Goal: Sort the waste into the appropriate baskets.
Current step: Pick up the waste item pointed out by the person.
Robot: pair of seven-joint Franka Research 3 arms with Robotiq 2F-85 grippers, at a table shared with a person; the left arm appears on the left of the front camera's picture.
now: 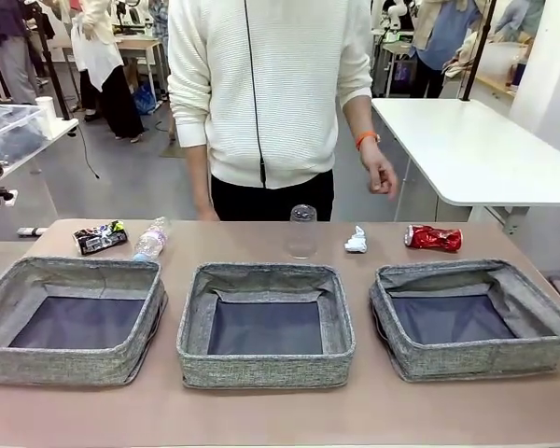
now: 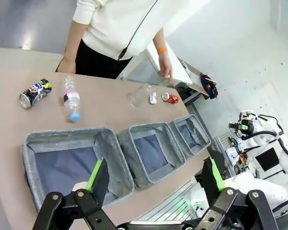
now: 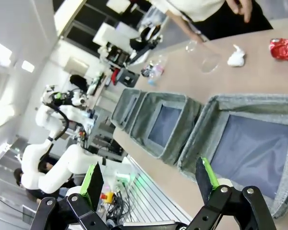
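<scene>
Three grey woven baskets stand in a row along the near side: left [image 1: 70, 280], middle [image 1: 265, 280], right [image 1: 471, 278]. Behind them, left to right, lie a dark printed can [image 1: 100, 237], a clear bottle [image 1: 152, 239], an upside-down clear cup [image 1: 302, 231], a white paper wad [image 1: 357, 241] and a red crushed can [image 1: 433, 237]. My left gripper [image 2: 153, 181] hangs open high up, short of the baskets [image 2: 77, 163], empty. My right gripper [image 3: 151, 178] is open too, short of the right basket [image 3: 252, 143], with the red can [image 3: 283, 48] and paper wad [image 3: 235, 57] farther off.
A person in a white sweater stands at the far edge, one hand [image 1: 380, 175] hanging above the paper wad. A white table [image 1: 476, 149] stands behind on the right. A strip of bare tabletop [image 1: 280, 411] runs in front of the baskets.
</scene>
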